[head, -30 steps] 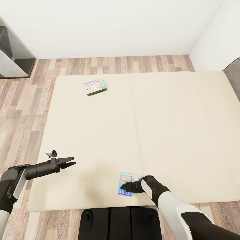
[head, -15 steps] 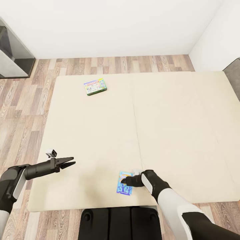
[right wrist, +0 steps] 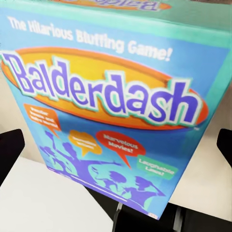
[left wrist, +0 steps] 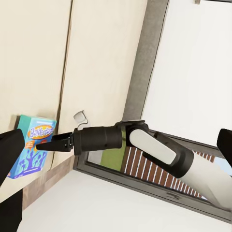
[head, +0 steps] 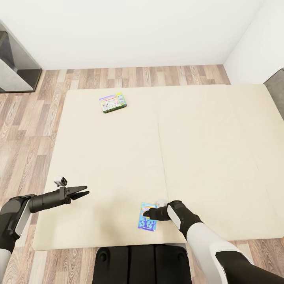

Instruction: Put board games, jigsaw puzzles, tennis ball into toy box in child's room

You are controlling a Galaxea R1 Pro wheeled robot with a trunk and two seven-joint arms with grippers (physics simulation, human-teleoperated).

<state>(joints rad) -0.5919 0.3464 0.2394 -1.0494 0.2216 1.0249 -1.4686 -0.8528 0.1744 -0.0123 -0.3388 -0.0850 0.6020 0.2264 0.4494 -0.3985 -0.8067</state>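
Observation:
Near the front edge of the cream bed (head: 205, 150) lies a blue board game (head: 146, 221) with purple drawings and the title "Balderdash" (right wrist: 111, 106). My right gripper (head: 147, 214) hangs open right over the box, one finger on each side in the right wrist view. From the left wrist view, that gripper (left wrist: 47, 141) points at the blue box (left wrist: 31, 150). Over the bed's front left part my left gripper (head: 84, 192) hovers open and empty. A green-bordered board game (head: 112, 102) lies flat at the bed's far left.
Wood-plank floor (head: 23, 126) runs along the bed's left and far sides up to white walls. A dark grey cabinet (head: 15, 63) stands at the back left. A grey headboard (head: 277, 83) edges the bed at the right. My dark base (head: 142, 264) touches the bed's front.
My right gripper has shifted slightly away from me over the blue box, and the box has turned a little. The left arm has stayed still.

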